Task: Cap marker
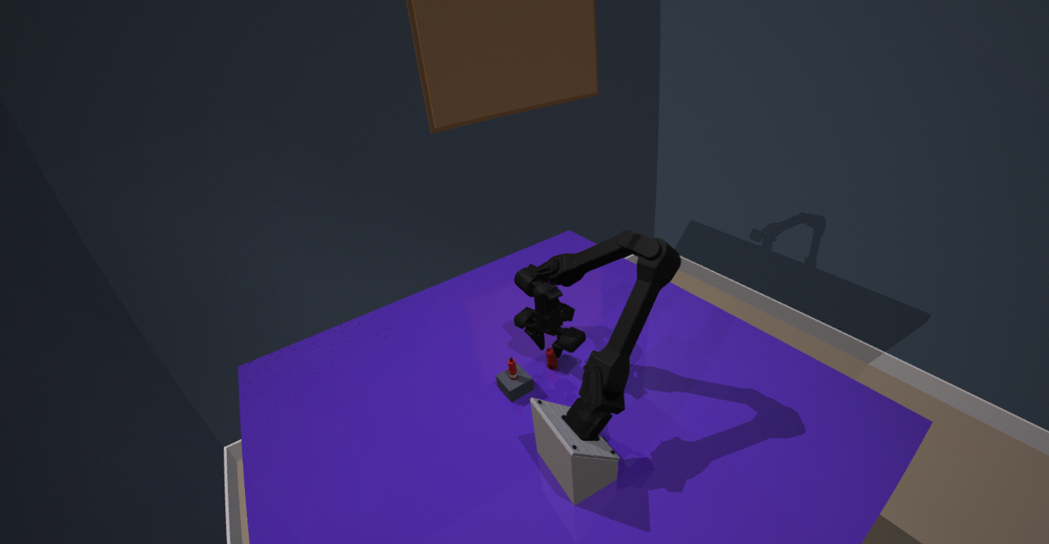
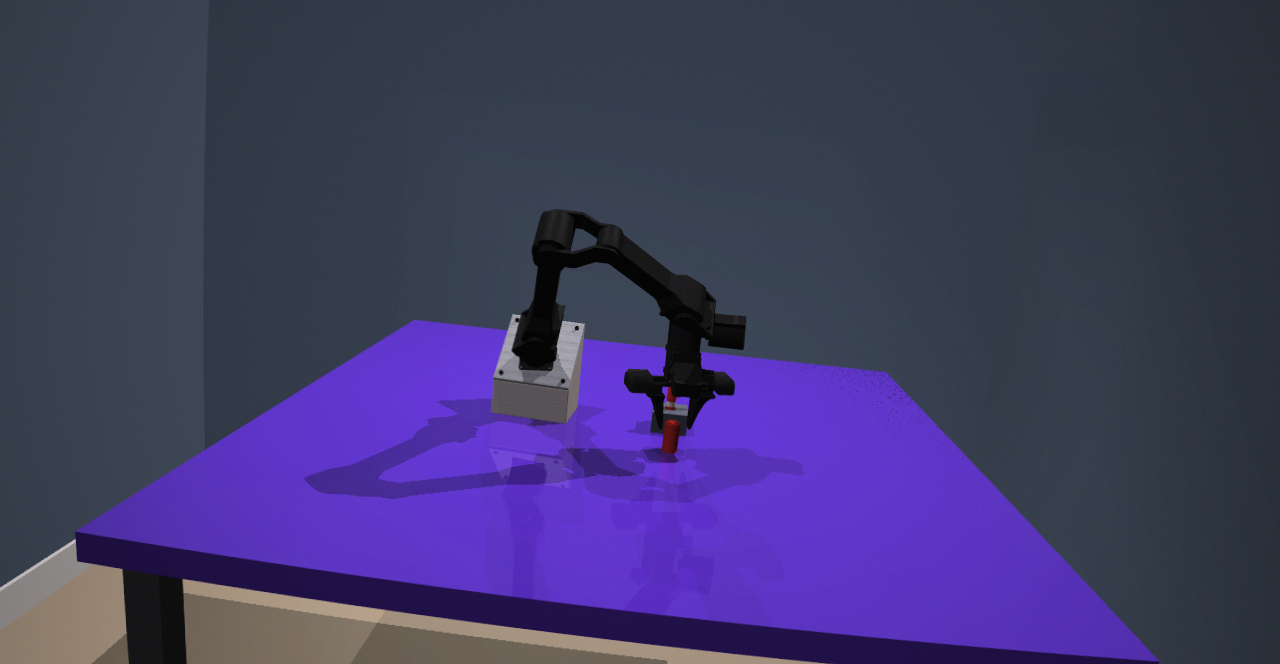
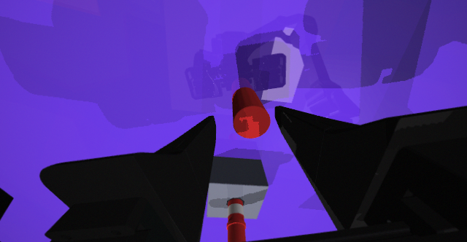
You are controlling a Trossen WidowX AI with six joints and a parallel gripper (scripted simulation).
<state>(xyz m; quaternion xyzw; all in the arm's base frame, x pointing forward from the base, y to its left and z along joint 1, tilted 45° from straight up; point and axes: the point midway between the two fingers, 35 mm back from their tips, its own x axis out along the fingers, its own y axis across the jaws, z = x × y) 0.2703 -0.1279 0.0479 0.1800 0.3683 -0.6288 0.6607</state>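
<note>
From where I'm standing, the gripper (image 1: 548, 350) (image 2: 676, 425) (image 3: 244, 116) is pointing down with its fingers apart, and the wrist view is showing a gap on each side of the cap (image 1: 551, 359) (image 2: 670, 437) (image 3: 251, 122). The block (image 1: 517, 388) (image 2: 657, 424) (image 3: 237, 170) is sitting near the cap, behind it in the exterior view, and the marker (image 1: 512, 368) (image 2: 671, 396) (image 3: 236, 221) is rising from it, standing in the way of any low sweep that way. Away from the block, the table (image 1: 366, 423) (image 2: 805, 526) (image 3: 128, 140) is leaving room beyond the cap.

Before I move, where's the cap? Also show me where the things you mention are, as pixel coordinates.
The red cap (image 1: 551, 359) (image 2: 670, 437) (image 3: 248, 107) stands on the table beside the holder block (image 1: 515, 385) (image 2: 657, 424) (image 3: 237, 170); in the exterior view it is in front of that block, just below the open gripper (image 1: 548, 351) (image 2: 675, 425) (image 3: 245, 112).
</note>
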